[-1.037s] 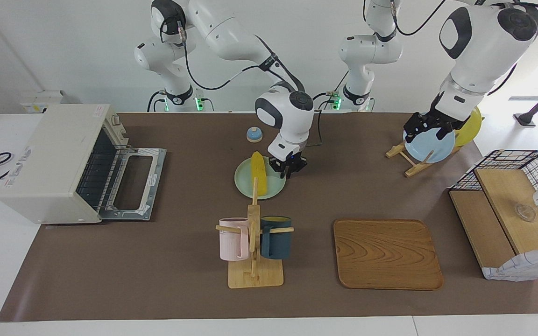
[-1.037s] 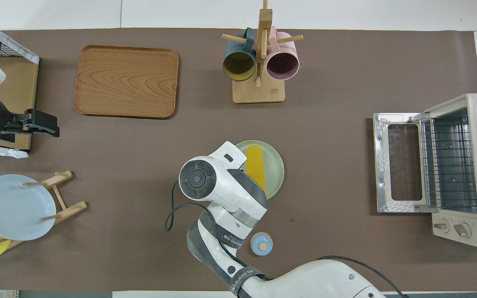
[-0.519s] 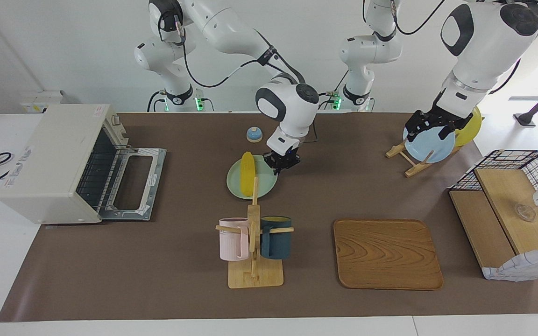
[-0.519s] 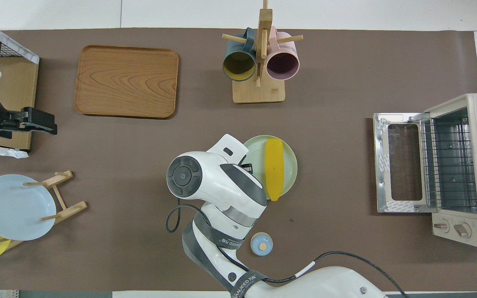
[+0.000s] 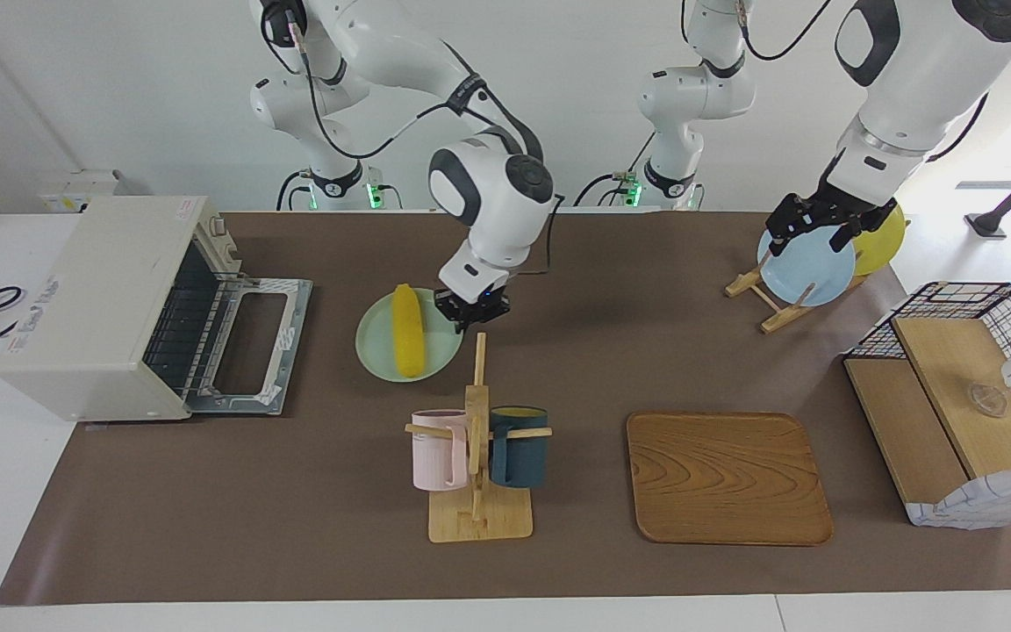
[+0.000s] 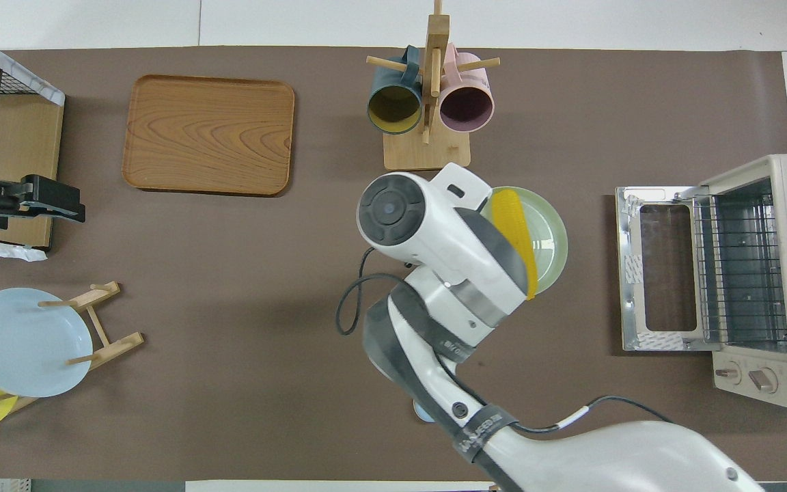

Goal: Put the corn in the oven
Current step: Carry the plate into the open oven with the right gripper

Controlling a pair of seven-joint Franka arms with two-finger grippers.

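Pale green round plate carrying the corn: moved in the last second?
Yes. The pale green round plate went toward the off-white toaster oven, gripped at its rim by the right tool.

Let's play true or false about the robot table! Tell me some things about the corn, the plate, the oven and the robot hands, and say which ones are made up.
1. The corn lies on the green plate. True.
2. The oven door is shut. False: it hangs open, and the wire rack shows inside.
3. The right gripper is shut on the edge of the green plate. True.
4. The corn is already inside the oven. False: it is on the plate, out in front of the open door.
5. The left gripper holds a mug. False: it is open and empty, high over the table by the wooden shelf.
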